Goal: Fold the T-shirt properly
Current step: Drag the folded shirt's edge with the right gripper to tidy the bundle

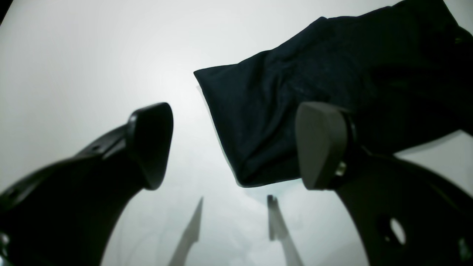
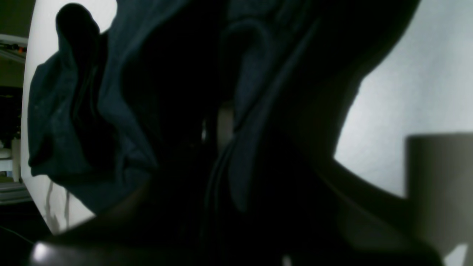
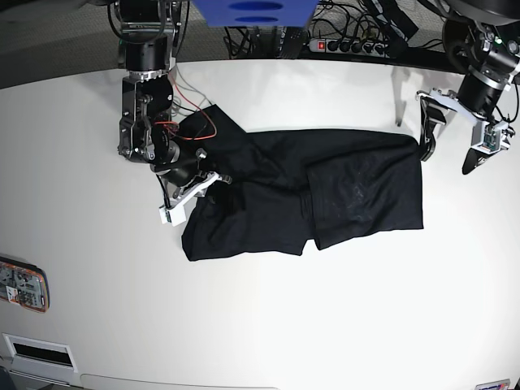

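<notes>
The right gripper [image 3: 188, 185] is pinching the plain black cloth T-shirt [image 3: 325, 195], jaws closed on its edge; the left gripper [image 3: 449, 138] is hanging wide open beside the far end. Next, probably, comes lifting that edge across.

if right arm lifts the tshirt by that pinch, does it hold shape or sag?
Likely sags: the T-shirt is thin cloth, already creased and overlapped on the table, so it would drape rather than hold shape. Where the right gripper has its jaws shut on it, the fabric bunches into folds, so lifting probably drags the rest along unevenly. Probably light for its spread.
</notes>
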`<state>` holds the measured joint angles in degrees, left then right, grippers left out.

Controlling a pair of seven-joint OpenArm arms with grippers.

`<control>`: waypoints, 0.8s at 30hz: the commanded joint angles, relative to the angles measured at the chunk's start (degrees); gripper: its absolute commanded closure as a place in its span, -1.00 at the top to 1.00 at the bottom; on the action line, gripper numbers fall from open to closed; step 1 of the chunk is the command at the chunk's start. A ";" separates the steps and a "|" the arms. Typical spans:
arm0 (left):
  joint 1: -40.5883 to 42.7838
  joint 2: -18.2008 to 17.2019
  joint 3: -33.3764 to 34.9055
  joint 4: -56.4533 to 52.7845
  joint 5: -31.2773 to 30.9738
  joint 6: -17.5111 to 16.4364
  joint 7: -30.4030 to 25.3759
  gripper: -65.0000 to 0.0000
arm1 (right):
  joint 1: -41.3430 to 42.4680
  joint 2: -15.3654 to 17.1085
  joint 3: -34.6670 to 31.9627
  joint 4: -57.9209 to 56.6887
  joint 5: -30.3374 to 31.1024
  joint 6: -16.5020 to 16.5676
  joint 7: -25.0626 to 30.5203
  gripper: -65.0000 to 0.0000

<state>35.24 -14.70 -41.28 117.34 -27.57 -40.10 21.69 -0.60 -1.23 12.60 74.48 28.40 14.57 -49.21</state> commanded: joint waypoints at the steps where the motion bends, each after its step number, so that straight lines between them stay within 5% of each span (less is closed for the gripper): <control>1: 0.23 -0.64 -0.26 0.86 -0.95 0.10 -1.52 0.52 | -0.15 0.31 -0.16 -0.41 -3.30 -1.42 -4.64 -1.00; 24: -0.12 -0.64 0.00 0.86 -0.95 0.10 -1.52 0.52 | 11.81 12.97 -0.16 -0.76 -3.74 -1.60 -7.18 -1.00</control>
<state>34.94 -14.79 -41.08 117.32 -27.59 -40.10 21.82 9.41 11.16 12.16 72.64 24.16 12.86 -57.76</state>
